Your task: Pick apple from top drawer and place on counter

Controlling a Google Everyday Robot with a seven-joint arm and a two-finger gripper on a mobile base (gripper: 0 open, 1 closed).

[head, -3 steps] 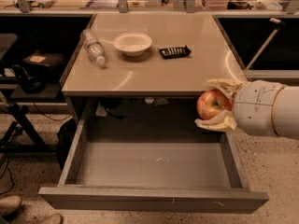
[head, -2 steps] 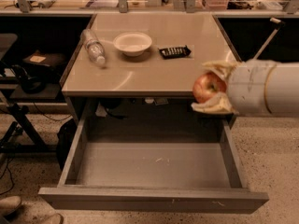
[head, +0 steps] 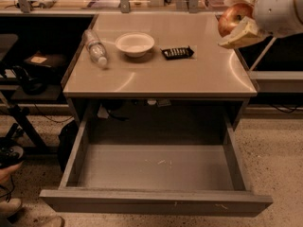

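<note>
High at the far right, beside the counter edge, the gripper is clamped on the apple, well clear of the open top drawer, so I judge only the set-down remains.

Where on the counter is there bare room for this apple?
Bare: the front strip of the counter, between its front edge and the water bottle, white bowl and black packet, and the right side past the packet. Crowded: rear left to centre. The tool, holding the apple, hangs by the right rear corner.
</note>
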